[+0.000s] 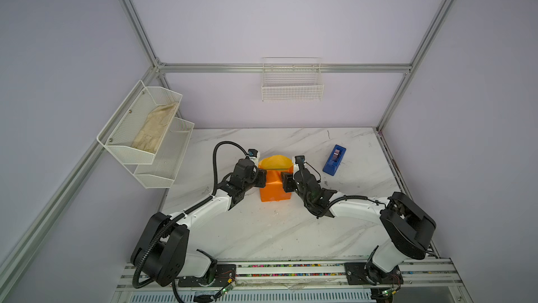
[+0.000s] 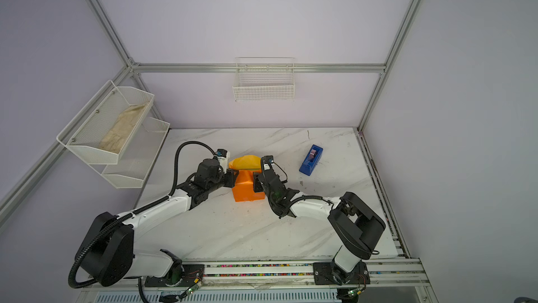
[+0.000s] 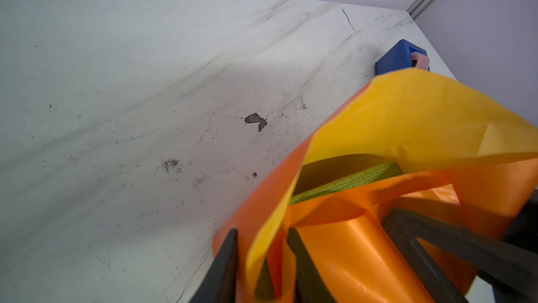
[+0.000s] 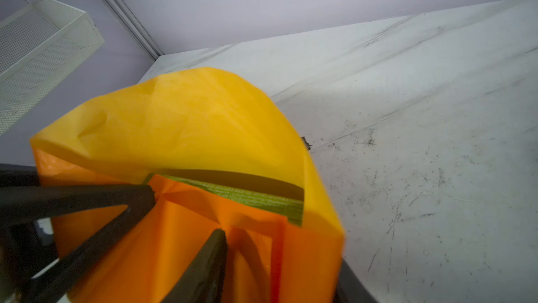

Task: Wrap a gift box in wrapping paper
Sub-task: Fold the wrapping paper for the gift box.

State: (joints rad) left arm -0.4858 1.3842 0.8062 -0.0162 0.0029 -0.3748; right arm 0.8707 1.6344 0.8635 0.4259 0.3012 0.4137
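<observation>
The glossy orange, yellow-backed wrapping paper (image 1: 273, 189) is draping the small olive-green matte gift box (image 3: 349, 180) between your end effectors. Your left end effector (image 3: 262, 246) is narrowly straddling a fold, clamped or not I cannot tell; your right end effector (image 4: 183, 214) is gaping. Paper's probably light, slick: pinch doubled edges.

Gift box (image 3: 349, 183) inside the wrapping paper (image 1: 275, 188) on the table (image 1: 262, 228); tape dispenser (image 1: 334, 160) behind, to its right.

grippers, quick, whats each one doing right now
Left gripper: closed on a fold of the large yellow-orange wrapping paper sheet.
Right gripper: open, jaws apart at the same paper, holding nothing.
</observation>
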